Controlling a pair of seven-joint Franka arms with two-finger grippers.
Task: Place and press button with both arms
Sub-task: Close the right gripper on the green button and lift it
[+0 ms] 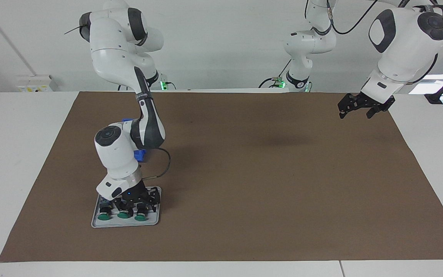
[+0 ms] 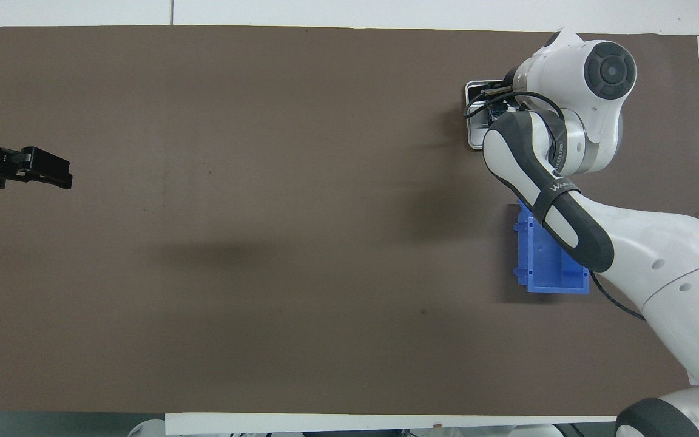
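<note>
Right gripper (image 1: pixel 136 207) is low over the grey tray (image 1: pixel 100 223), lower left of the facing frame, down among the green-capped buttons. 3 green caps show in a row along the tray's front edge: one (image 1: pixel 104 217) toward the right arm's end, a middle one (image 1: pixel 123 216), and a third button (image 1: pixel 141 217) at the inner end. Gripper fingers sit around the last two, partway apart; can't tell if they've got hold of anything. Overhead, the right arm's wrist covers most of the tray (image 2: pixel 469 130), upper right of that frame.

Blue bin (image 2: pixel 547 267) sits nearer the robots than the tray, partly under the right forearm; only a sliver (image 1: pixel 140 154) of it shows in the facing frame.

Left gripper (image 1: pixel 361 106) waits in the air over the brown mat's (image 1: pixel 267 184) corner, upper right of the facing frame, fingers wide apart, nothing in them. Overhead it's at the left edge (image 2: pixel 43 172).
</note>
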